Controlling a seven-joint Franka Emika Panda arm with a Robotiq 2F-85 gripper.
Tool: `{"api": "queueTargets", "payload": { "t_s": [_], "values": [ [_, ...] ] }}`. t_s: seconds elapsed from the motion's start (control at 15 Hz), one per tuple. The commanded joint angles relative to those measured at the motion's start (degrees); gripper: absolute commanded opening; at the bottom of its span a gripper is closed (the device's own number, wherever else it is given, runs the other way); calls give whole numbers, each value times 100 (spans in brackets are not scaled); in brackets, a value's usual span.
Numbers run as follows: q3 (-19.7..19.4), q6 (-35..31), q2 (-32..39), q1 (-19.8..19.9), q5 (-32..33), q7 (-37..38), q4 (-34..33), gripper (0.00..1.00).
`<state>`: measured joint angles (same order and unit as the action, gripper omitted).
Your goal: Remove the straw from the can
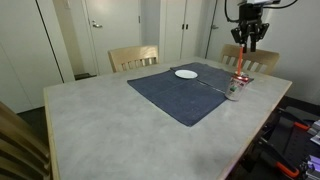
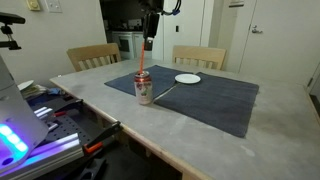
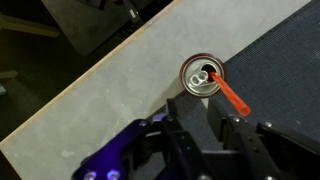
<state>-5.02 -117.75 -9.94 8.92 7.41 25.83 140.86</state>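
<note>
The silvery can stands on the edge of a dark blue mat in both exterior views, also shown. The red-orange straw stands in it, leaning slightly. In the wrist view the can top shows from above with the straw slanting out of its opening toward the lower right. My gripper hangs well above the can, fingers open and empty, straddling the gap just below the can in the wrist view.
A dark blue mat lies on the grey table. A white plate lies on the mat. Two wooden chairs stand behind the table. The table edge is close to the can.
</note>
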Motion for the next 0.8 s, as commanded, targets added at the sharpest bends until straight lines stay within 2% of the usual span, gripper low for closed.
{"api": "queueTargets", "payload": {
  "t_s": [0.0,0.2,0.33,0.73],
  "values": [
    [-11,290,201,-10,-213,-59,-243,67],
    [16,376,198,-60,-474,-35,-199,89],
    [43,451,203,-104,-642,-12,-174,99],
    [40,433,176,-96,-631,173,-154,100]
  ]
}}
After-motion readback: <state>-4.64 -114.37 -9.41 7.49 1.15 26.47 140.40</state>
